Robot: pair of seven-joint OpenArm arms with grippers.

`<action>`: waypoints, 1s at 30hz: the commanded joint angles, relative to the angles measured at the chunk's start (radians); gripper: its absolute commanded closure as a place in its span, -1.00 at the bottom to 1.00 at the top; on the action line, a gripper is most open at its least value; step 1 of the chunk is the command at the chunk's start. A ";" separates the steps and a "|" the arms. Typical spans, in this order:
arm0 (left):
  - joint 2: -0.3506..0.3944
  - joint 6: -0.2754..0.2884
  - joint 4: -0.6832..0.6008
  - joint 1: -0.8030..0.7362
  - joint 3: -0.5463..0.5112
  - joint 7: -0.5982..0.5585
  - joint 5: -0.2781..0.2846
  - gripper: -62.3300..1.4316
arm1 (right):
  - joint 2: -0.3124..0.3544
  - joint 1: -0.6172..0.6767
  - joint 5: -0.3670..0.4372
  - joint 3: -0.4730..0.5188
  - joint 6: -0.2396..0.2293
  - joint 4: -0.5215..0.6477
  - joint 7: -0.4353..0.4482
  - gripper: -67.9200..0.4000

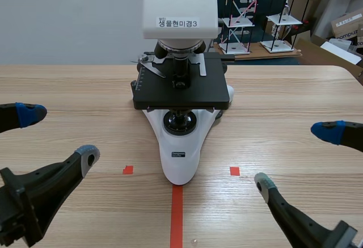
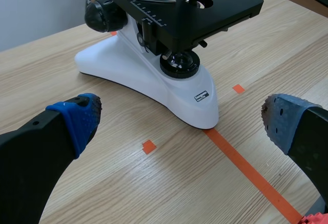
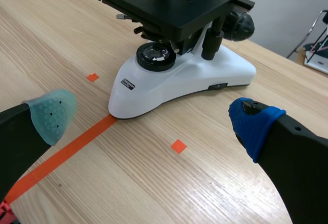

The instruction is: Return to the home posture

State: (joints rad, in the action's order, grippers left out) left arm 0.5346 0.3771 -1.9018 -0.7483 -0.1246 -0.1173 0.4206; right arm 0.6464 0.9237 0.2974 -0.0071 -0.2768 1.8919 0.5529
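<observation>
A white microscope (image 1: 180,146) with a black stage (image 1: 180,92) stands at the table's middle, its base over the red tape line. My left gripper (image 1: 59,136) hangs open low at the left, well clear of the microscope (image 2: 154,70), with nothing between its fingers (image 2: 77,119). My right gripper (image 1: 298,157) is open low at the right, also apart from the microscope (image 3: 179,80), and holds nothing. In each wrist view the microscope base lies ahead of the open fingers.
The wooden table (image 1: 295,95) stretches to both sides of the microscope. Behind the table's far edge stand white wire racks (image 1: 258,15) and cardboard boxes (image 1: 346,26). A grey wall (image 1: 68,15) fills the far left.
</observation>
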 commanded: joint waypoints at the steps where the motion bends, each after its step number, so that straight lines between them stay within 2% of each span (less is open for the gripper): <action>1: -0.002 0.002 -0.016 -0.002 0.003 -0.017 0.010 -1.00 | 0.013 0.013 0.006 0.023 0.000 0.015 0.038 -1.00; 5: -0.002 0.002 -0.016 -0.002 0.003 -0.017 0.010 -1.00 | 0.013 0.070 0.013 0.067 0.000 0.015 0.083 -1.00; 10: -0.002 0.002 -0.016 -0.002 0.003 -0.018 0.010 -1.00 | 0.013 0.097 0.052 0.103 -0.001 0.015 0.082 -1.00; 30: -0.002 0.002 -0.016 -0.002 0.003 -0.017 0.010 -1.00 | 0.013 0.093 0.048 0.105 0.000 0.017 0.061 -1.00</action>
State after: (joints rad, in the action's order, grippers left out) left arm 0.5346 0.3771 -1.9018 -0.7483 -0.1246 -0.1173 0.4206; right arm 0.6464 1.0252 0.3405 0.0937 -0.2764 1.8915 0.6003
